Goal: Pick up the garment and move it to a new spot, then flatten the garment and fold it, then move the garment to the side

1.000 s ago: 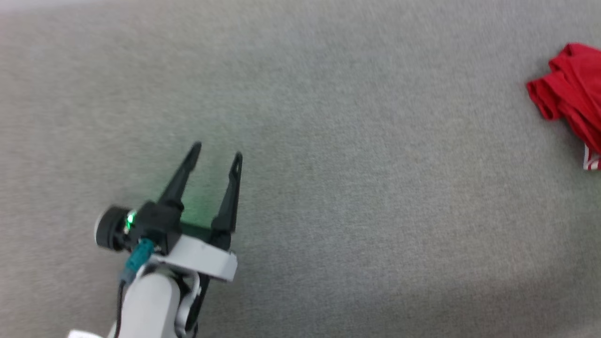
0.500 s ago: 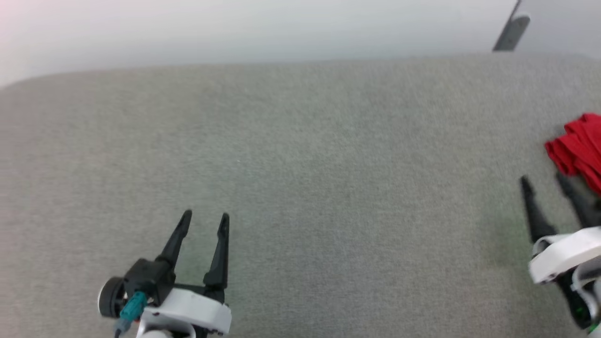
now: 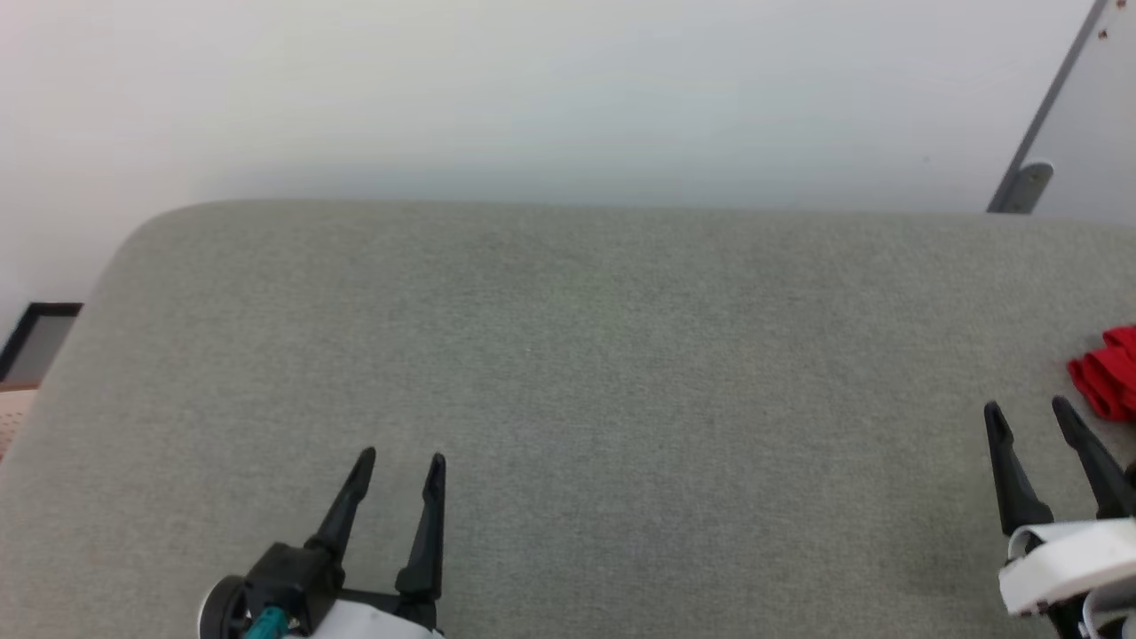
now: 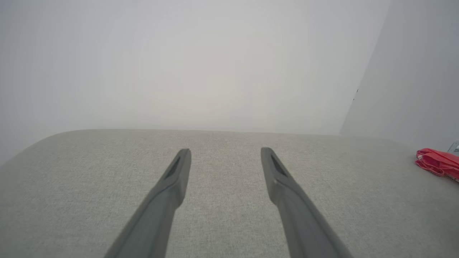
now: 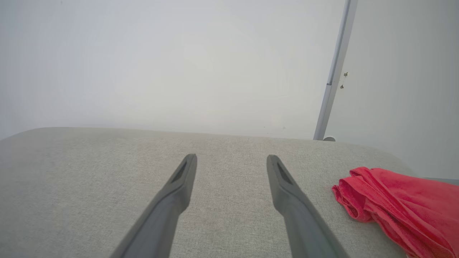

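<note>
Since the earlier frames the head camera has been tilted upward, so the whole picture is shifted: a plain pale wall (image 3: 532, 89) is now taken in above the table (image 3: 621, 355), and the right gripper (image 3: 1027, 408) is seen at the lower right. In the head view the table is covered in a grey, finely woven cloth and is rounded at its far left corner. The left gripper (image 3: 401, 460) is held over it at the lower left, its two long, dark, tapering fingers spread apart with nothing between them. The right gripper's fingers are likewise spread and empty. The garment (image 3: 1108, 382), a crumpled red heap cut by the right edge, lies on the cloth just beyond the right gripper's tips. A slanted grey metal strip (image 3: 1047, 115) is seen on the wall at the upper right. In the left wrist view the left gripper (image 4: 226, 152) is shown with matte, slotted tips well apart above the bare weave, and the garment (image 4: 435, 163) is a low red fold far off at the right edge. In the right wrist view the right gripper (image 5: 232, 158) is open over the cloth, and the garment (image 5: 401, 204), a soft, rumpled knit with rolled hems, lies near the right-hand finger without touching it.
</note>
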Controlling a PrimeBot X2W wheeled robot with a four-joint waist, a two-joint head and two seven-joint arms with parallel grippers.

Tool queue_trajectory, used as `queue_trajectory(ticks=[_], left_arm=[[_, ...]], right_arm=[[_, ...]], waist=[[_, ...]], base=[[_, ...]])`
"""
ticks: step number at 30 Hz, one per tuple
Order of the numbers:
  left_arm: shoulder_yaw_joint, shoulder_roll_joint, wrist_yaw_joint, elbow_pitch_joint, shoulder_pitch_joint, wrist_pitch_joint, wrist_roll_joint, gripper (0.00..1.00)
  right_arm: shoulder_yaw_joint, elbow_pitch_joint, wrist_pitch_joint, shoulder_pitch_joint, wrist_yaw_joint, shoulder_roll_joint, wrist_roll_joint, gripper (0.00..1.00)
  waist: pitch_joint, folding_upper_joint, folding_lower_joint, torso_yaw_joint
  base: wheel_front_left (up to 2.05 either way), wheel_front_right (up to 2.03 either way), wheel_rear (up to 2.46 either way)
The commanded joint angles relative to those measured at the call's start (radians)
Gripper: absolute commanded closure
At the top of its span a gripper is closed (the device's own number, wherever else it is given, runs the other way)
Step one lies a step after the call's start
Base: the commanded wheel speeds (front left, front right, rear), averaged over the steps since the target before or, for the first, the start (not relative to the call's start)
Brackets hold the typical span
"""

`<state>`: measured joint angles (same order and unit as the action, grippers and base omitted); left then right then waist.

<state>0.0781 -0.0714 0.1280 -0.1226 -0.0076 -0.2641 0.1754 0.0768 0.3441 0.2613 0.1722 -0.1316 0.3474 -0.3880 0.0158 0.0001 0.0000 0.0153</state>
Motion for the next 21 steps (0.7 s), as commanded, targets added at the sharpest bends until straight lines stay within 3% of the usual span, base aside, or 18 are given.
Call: queue_trajectory(ticks=[1,21], left_arm=[[0.003,0.000,0.004,0.006,0.017,0.001,0.004,0.00],[0.005,-0.013,0.004,0.134,0.139,0.001,-0.001,0.00]], right_arm=[[-0.010,-0.012,0.004,-0.027,0.002,-0.009,0.009,0.00],[-0.147,-0.243,0.005,-0.269,0.002,-0.107,0.074,0.00]], waist=[[-0.026,-0.0001,0.0000,0.025],[-0.035,-0.0001,0.0000,0.029]], base=[[0.00,0.00,0.00],[0.00,0.00,0.00]])
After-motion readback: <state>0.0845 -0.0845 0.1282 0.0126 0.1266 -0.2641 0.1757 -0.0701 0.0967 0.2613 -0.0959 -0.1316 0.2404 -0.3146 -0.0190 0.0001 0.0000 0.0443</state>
